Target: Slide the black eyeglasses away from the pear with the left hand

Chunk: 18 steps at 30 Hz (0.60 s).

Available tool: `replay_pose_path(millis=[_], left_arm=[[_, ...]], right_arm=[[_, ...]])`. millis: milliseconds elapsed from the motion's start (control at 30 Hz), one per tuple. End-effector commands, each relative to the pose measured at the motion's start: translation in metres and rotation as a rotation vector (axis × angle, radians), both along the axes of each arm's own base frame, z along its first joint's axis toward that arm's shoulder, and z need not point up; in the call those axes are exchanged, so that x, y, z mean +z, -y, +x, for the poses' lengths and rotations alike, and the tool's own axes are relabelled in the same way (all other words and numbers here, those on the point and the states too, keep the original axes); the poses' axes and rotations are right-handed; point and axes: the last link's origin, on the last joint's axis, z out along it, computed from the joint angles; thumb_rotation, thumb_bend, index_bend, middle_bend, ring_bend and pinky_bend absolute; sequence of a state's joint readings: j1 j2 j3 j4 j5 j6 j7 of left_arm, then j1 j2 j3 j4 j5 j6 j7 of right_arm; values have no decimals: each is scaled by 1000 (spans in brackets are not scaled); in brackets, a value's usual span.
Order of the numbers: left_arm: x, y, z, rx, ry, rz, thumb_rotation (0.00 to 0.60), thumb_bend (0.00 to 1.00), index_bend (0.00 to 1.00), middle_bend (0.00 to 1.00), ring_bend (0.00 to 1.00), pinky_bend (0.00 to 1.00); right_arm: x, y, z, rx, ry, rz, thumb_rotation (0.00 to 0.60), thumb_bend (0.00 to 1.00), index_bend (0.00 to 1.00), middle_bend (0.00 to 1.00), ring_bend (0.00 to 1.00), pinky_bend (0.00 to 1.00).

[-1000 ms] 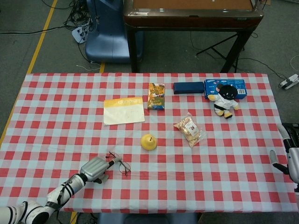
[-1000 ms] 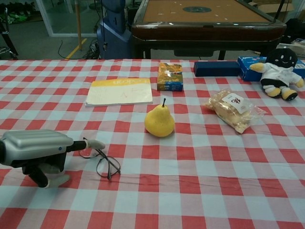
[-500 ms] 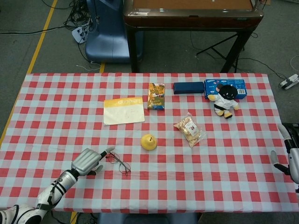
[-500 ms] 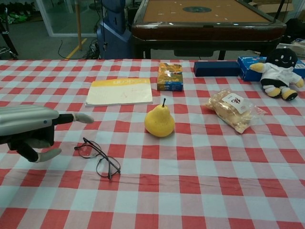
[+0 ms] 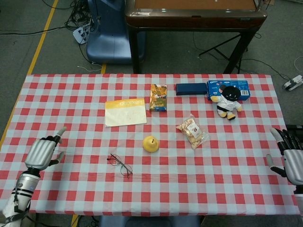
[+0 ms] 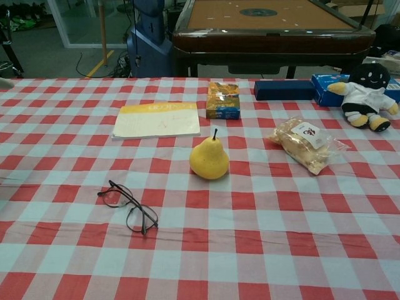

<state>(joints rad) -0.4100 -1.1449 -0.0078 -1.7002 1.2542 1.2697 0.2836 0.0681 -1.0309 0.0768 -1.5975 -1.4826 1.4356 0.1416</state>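
Note:
The black eyeglasses (image 5: 120,164) (image 6: 128,206) lie flat on the checked tablecloth, a little down-left of the yellow pear (image 5: 151,144) (image 6: 209,158). My left hand (image 5: 41,152) hovers far to the left near the table's left edge, fingers apart and holding nothing, well clear of the glasses. It falls outside the chest view. My right hand (image 5: 291,158) stays at the table's right edge, fingers spread and empty.
A yellow-and-white card (image 5: 125,112) lies behind the glasses. A snack box (image 5: 158,97), a dark blue case (image 5: 191,89), a blue cookie box (image 5: 227,89) with a plush toy (image 5: 228,102) and a bagged snack (image 5: 192,131) sit further back and right.
My left hand has let go of the glasses and drawn back leftward to the table edge, leaving the chest view. The glasses rest where they were half a second ago.

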Motion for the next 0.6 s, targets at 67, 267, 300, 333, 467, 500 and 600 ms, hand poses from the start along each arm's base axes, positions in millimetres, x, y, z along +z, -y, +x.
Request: replay_pose_path(millis=[67,267,300,333,467,500,600], left_arm=[[20,16,-15,48,-8,81,600,320,33,260,233,294],[32,46,-31,99,-30,132,600,319,33,247,220,234],[33,53,-33,110,-30,137,600,319,33,247,220,228],[33,58,-34,117,-29,141,600,319,33,247,219,223],[35,73,-35,124,-20,172,600,319,33,243,219,215],[35,76,-35,121,-14,184,600,320,33,241,218,215],[34,82,-34,114,5,208,600,320,33,236,216,214]], right_arm=[[-3,1,1,7,2,24,600,428,0,87,0,69],[-7,4,5,27,16,53,600,428,0,87,0,69],[-7,4,6,30,21,54,600,428,0,87,0,69],[-7,4,6,32,23,54,600,428,0,87,0,69],[-8,6,10,48,33,54,600,428,0,87,0,69],[-9,7,12,57,35,52,600,428,0,87,0,69],[-10,8,15,73,37,48,600,428,0,87,0,69]])
